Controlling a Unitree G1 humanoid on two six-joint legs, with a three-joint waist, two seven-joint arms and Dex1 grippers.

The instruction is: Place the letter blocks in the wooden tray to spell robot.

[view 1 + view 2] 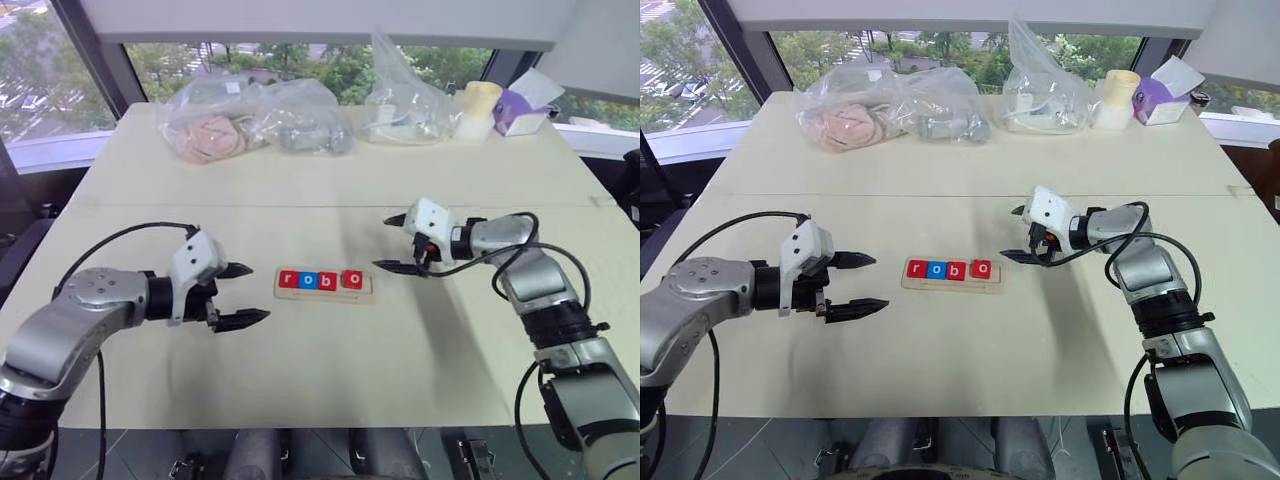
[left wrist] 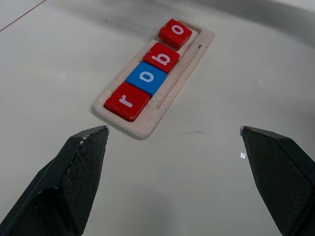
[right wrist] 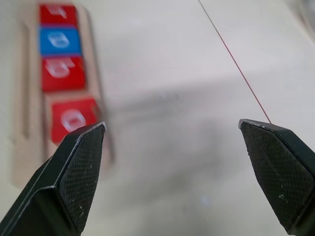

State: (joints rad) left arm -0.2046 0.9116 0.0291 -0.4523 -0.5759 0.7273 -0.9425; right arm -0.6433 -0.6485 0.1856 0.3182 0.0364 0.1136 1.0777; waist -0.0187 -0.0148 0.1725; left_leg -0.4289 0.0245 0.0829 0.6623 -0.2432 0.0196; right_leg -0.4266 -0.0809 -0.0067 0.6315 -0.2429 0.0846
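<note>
The wooden tray [image 1: 324, 296] lies in the middle of the table [image 1: 330, 190], long side going left to right; four letter blocks [image 1: 321, 280] in it spell "robo", the last one crooked; the right gripper [image 1: 398, 243], fingers wide apart and empty, is nearest that end; the left gripper [image 1: 243, 295] is wide apart too.

The two head views look forward and steeply down from above the near edge of the table [image 1: 330, 380], taking in its whole top with windows at 12 o'clock; they share almost the same scene, slightly offset sideways. The left wrist view sits low and close, looking between its fingers [image 2: 81, 162] along the wooden tray [image 2: 147, 125] from its "r" end. The right wrist view looks from the opposite end, close, with the tray at 10 o'clock.
</note>
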